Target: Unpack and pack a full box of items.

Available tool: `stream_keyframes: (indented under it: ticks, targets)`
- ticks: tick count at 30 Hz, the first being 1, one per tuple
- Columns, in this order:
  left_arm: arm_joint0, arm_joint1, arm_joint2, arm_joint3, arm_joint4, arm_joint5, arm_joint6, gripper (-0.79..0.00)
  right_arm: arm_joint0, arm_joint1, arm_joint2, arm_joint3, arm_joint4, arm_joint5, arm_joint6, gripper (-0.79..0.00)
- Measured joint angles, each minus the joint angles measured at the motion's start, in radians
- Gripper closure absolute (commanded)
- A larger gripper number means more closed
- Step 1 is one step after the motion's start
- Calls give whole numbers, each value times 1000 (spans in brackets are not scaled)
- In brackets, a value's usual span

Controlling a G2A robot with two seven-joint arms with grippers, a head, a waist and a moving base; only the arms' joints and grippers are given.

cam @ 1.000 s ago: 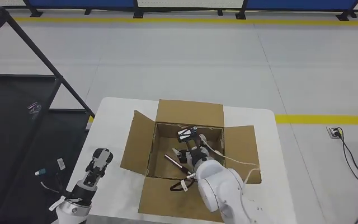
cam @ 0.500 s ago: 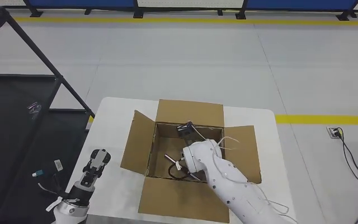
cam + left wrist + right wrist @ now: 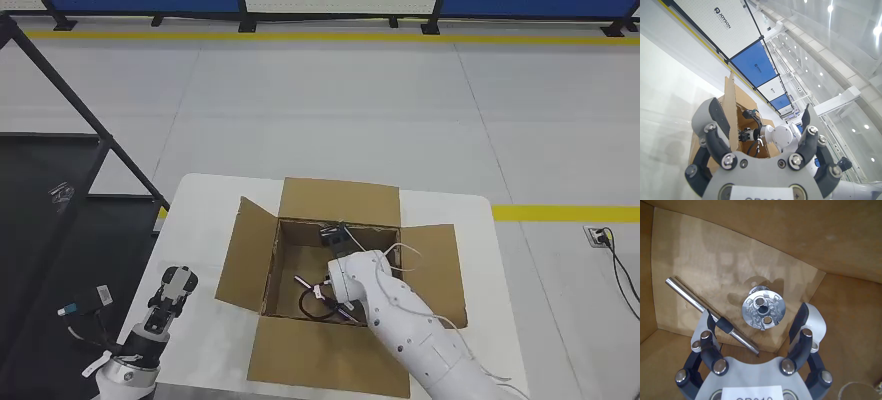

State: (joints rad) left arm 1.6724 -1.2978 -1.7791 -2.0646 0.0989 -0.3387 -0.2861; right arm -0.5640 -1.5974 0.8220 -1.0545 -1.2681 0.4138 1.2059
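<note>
– Box (image 3: 340,200) of cardboard: where does it sit?
– In the middle of the white table (image 3: 205,215), all four flaps opened outward. Bare tabletop shows along its left, far and right sides.
– What lies inside?
– A shiny metal rod (image 3: 694,300) with a black band lies slantwise on the box floor, in the near left part. Just beside it a metal spool (image 3: 763,309) stands on end, its holed flange facing up. A pale round thing (image 3: 853,390) peeks in at the edge of the right wrist view; I cannot tell what it is.
– And the right gripper (image 3: 756,313)?
– Down inside the box, fingers spread wide and grasping nothing. The spool sits below, between them. One finger (image 3: 709,323) crosses in front of the rod; touching or not, I cannot tell.
– What crowds it?
– The box walls on every side. In the top view the right arm (image 3: 400,325) comes in over the near wall and covers much of the interior, and a black cable (image 3: 318,305) loops off its wrist beside the rod.
– The left gripper (image 3: 762,110)?
– Released too, and empty, above the table's near left part, well apart from the box's left flap (image 3: 730,106).
– Room around the table?
– A black metal frame (image 3: 100,150) stands just left of it. Open floor lies beyond the far edge, with a yellow line (image 3: 560,212) off to the right
</note>
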Motion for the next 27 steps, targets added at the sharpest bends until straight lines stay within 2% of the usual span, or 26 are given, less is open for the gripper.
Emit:
stream_keyframes:
  ticks: [3, 4, 8, 12, 14, 15, 18, 20, 21, 27]
  targets:
    - [0, 0, 0, 0, 0, 0, 0, -785, 2, -4, 9, 18, 10, -9, -13, -699]
    - [0, 0, 0, 0, 0, 0, 0, -785, 2, -6, 12, 24, 13, -13, -16, -708]
    - [0, 0, 0, 0, 0, 0, 0, -785, 4, -10, 23, 42, 21, -21, -29, -594]
    - [0, 0, 0, 0, 0, 0, 0, -785, 6, -14, 34, 60, 29, -29, -40, -603]
    - [0, 0, 0, 0, 0, 0, 0, -785, 7, -16, 38, 69, 33, -35, -43, -560]
    - [0, 0, 0, 0, 0, 0, 0, -785, 8, -17, 40, 72, 33, -36, -44, -391]
    - [0, 0, 0, 0, 0, 0, 0, -785, 8, -19, 47, 77, 33, -38, -49, -262]
    - [0, 0, 0, 0, 0, 0, 0, -785, 4, -19, 53, 72, 30, -37, -55, -68]
    - [0, 0, 0, 0, 0, 0, 0, -785, 1, -19, 56, 66, 28, -37, -58, 0]
    - [0, 0, 0, 0, 0, 0, 0, -785, -49, -7, 69, -57, -36, -54, -53, 0]
